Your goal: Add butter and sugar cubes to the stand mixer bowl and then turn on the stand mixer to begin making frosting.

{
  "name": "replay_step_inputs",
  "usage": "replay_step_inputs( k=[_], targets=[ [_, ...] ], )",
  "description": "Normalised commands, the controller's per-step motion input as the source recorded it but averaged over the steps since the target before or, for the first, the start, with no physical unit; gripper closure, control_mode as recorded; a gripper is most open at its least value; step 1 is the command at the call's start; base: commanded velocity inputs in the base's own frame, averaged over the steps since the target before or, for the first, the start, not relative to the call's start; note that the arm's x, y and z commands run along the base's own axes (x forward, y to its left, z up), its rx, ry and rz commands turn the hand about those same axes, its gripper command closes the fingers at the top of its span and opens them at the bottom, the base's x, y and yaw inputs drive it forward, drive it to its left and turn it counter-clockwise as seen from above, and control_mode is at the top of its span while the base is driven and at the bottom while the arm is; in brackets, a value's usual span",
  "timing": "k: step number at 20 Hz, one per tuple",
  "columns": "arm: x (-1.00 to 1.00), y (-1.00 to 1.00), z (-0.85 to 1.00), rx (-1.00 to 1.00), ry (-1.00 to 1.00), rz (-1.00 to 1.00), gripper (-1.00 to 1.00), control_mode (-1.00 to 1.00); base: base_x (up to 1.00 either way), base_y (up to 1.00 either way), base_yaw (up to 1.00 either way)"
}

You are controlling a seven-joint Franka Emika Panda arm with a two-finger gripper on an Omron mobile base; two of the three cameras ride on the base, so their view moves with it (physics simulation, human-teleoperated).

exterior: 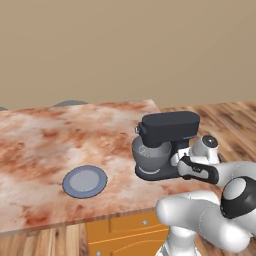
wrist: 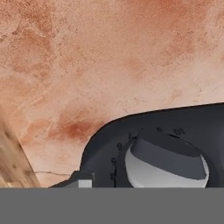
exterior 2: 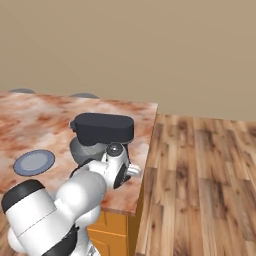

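Left base view: the white arm folds low across the lower right, its wrist reaching toward the rear column of the dark charcoal stand mixer (exterior: 167, 142); the end effector (exterior: 176, 161) sits against that column, its fingers hidden. The grey rounded metal bowl (exterior: 150, 156) sits beyond it, under the mixer head, on the mottled reddish stone tabletop (exterior: 45, 145). A flat round blue-grey plate (exterior: 84, 181) lies well apart, farther along the tabletop.

Right base view: the forearm and wrist cover the mixer's base; the bowl (exterior 2: 79, 149) shows partly behind the wrist, and wooden floor (exterior 2: 200, 175) lies beside the tabletop edge.

Hand view: a numbered speed knob (wrist: 168, 164) lies directly ahead. The end effector stands fully spread, gripping nothing.
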Motion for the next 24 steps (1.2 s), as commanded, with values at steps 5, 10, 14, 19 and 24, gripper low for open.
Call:
replay_step_inputs(
  k=[5, 10, 14, 19, 24],
  targets=[
    [-0.90, 0.02, -0.56, 0.00, 0.25, 0.00, 1.00, -1.00, 0.00, 0.00, 0.00],
    [-0.98, 0.14, -0.52, 0.00, 0.19, 0.00, 1.00, -1.00, 0.00, 0.00, 0.00],
    [-0.79, -0.01, -0.64, 0.01, 0.17, 0.00, 1.00, -1.00, 0.00, 0.00, 0.00],
    [-0.36, -0.54, -0.96, 0.19, 0.25, 0.00, 1.00, -1.00, 0.00, 0.00, 0.00],
    [-0.03, -0.88, -0.97, 0.38, 0.25, 0.00, 1.00, -1.00, 0.00, 0.00, 0.00]
  ],
)
